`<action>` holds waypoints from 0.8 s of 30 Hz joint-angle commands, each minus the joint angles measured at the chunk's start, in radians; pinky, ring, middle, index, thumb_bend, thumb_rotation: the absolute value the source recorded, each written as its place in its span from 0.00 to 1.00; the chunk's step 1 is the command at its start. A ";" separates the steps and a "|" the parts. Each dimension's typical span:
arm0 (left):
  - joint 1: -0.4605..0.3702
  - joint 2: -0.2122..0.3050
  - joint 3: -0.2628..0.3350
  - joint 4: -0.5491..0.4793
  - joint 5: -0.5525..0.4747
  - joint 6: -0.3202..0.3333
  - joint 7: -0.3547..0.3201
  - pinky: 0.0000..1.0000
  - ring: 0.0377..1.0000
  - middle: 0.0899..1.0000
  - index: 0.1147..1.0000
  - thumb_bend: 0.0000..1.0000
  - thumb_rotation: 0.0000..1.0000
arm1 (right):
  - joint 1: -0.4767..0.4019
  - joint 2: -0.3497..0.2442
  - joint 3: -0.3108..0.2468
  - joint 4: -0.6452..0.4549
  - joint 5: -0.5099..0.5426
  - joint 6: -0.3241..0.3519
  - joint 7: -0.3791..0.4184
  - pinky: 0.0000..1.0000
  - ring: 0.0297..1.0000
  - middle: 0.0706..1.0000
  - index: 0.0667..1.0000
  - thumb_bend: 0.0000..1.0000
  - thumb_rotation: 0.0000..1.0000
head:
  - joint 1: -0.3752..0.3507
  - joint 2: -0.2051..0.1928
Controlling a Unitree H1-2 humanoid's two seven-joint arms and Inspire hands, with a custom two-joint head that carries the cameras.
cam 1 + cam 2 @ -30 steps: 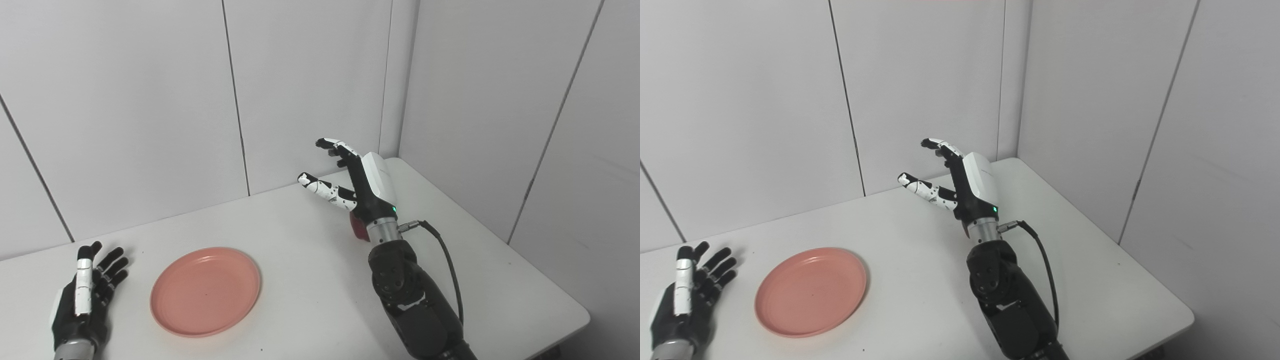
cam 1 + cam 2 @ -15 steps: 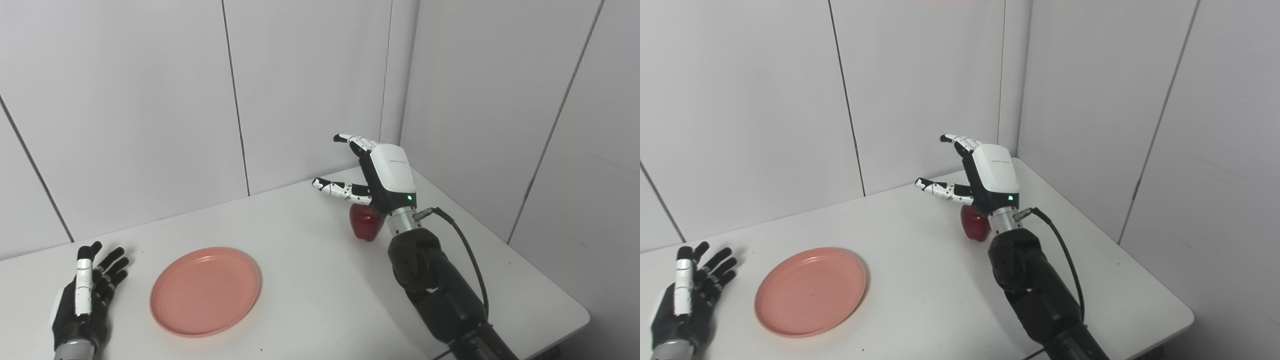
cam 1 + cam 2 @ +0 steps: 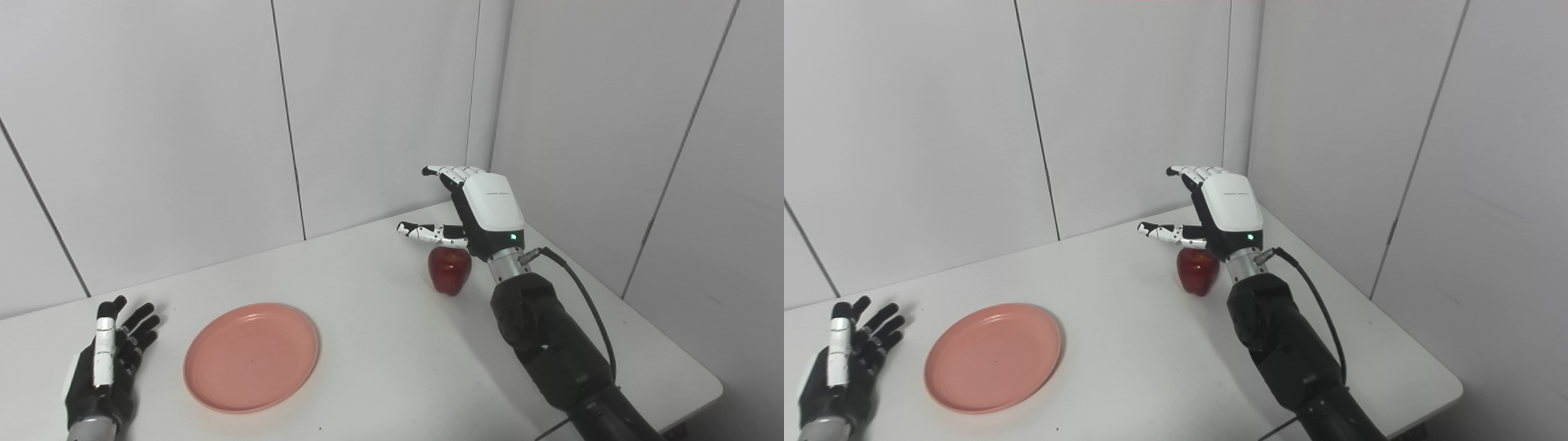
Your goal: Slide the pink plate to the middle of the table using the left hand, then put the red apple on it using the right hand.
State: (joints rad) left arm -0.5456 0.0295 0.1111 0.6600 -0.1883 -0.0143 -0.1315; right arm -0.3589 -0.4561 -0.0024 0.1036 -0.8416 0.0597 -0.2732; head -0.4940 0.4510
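Both views alike: right hand (image 3: 484, 211) spread over apple (image 3: 449, 270); left hand (image 3: 842, 367) splayed.

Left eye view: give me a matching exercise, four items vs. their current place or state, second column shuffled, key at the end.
Items:
1. pink plate
2. red apple
3. left hand
4. right hand

States:
A. open, raised just above and behind the fruit
B. open, resting at the table's near left corner
C. empty, lying flat left of the table's middle
D. standing on the table, right of centre, not gripped

Pairs: 1-C, 2-D, 3-B, 4-A
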 commanded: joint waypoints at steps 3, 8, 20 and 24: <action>0.000 0.005 -0.005 0.024 0.000 0.037 -0.003 0.88 0.82 0.81 0.92 0.79 0.87 | -0.036 -0.034 -0.008 0.001 -0.008 0.021 -0.009 0.89 0.78 0.74 0.72 0.90 0.87 | 0.003 0.000; 0.001 0.004 -0.006 0.015 0.003 0.039 0.001 0.89 0.82 0.81 0.91 0.80 0.86 | -0.033 -0.040 -0.005 0.021 -0.011 0.026 0.000 0.90 0.78 0.74 0.72 0.89 0.86 | 0.003 0.000; 0.001 0.008 -0.012 0.020 0.002 0.034 -0.012 0.91 0.84 0.82 0.93 0.77 0.89 | -0.039 -0.052 0.031 0.117 -0.036 0.029 -0.001 0.91 0.80 0.77 0.72 0.89 0.86 | 0.008 0.003; -0.003 0.010 -0.011 0.030 0.004 0.031 -0.008 0.89 0.83 0.81 0.92 0.78 0.88 | -0.040 -0.051 0.039 0.134 -0.033 0.036 0.004 0.91 0.81 0.77 0.72 0.89 0.85 | 0.008 0.003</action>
State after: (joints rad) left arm -0.5463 0.0315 0.1051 0.6621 -0.1881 -0.0146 -0.1398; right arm -0.3576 -0.4828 0.0422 0.2482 -0.8735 0.0657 -0.2544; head -0.4878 0.4525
